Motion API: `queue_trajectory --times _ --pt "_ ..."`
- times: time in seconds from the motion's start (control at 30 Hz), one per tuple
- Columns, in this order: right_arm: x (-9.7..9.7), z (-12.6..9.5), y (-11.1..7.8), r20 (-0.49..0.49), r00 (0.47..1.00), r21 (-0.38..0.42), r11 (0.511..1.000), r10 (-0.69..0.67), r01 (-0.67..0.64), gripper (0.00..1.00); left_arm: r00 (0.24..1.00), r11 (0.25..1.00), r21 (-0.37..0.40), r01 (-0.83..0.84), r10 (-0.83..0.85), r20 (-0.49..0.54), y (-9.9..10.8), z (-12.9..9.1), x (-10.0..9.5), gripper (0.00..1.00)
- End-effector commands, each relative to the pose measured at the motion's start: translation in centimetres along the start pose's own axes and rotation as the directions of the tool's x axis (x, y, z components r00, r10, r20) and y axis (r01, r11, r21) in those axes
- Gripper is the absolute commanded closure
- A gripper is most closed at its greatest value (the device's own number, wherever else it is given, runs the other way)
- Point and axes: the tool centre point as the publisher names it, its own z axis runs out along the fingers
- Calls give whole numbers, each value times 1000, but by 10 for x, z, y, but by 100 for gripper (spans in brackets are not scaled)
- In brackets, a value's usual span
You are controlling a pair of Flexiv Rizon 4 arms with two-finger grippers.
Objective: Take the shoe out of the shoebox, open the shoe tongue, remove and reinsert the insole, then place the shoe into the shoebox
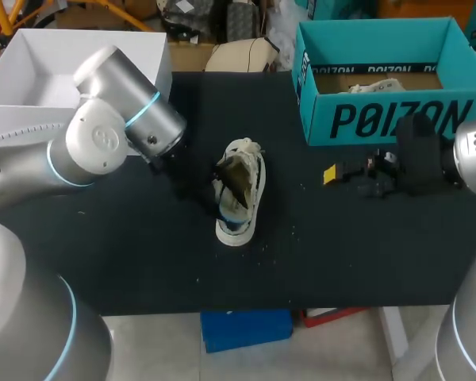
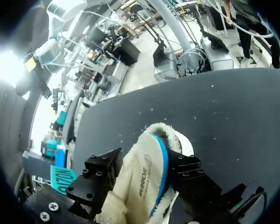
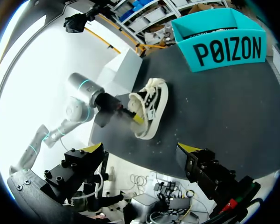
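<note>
Dark matte bench [image 1: 143,262], speckled with crumbs. White open box [image 1: 32,71] at far left corner. Left jaws closed on shoe [image 1: 239,190] mid-bench, likely steadying it for insole work. Shoe stands upright: cream, fleecy rim, blue edge. Teal cardboard shoebox [image 1: 381,119] far right, open-topped, awaiting shoe. Right jaws wide apart, empty, near shoebox.

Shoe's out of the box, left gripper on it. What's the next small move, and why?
Probably keep the right gripper still while the left goes on working at the shoe. The left gripper is shut on the shoe, steadying it on the table, while the right hangs open, apart from it.
</note>
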Motion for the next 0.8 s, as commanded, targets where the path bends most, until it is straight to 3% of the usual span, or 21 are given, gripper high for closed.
queue_trajectory --times 0.03,0.23,0.53,0.67,0.73,0.8 --pt "0 0 0 1 1000 0 1000 1 -1 0 1000 1000 -13 -5 5 -12 -11 -12 -4 31" --pt "0 0 0 1 1000 0 1000 1 -1 0 1000 999 -41 -13 12 -28 -34 -37 1 51" --pt "0 0 0 1 1000 0 1000 1 -1 0 992 992 -128 -2 -14 -129 -38 -52 3 58" --pt "0 0 0 1 1000 0 1000 1 -1 0 975 983 -182 -10 -31 -219 -33 -45 7 79" --pt "0 0 0 1 1000 0 1000 1 -1 0 967 980 -199 -8 -43 -251 -29 -42 10 99" --pt "0 0 0 1 1000 0 1000 1 -1 0 962 978 -210 -1 -57 -269 -25 -38 13 100"
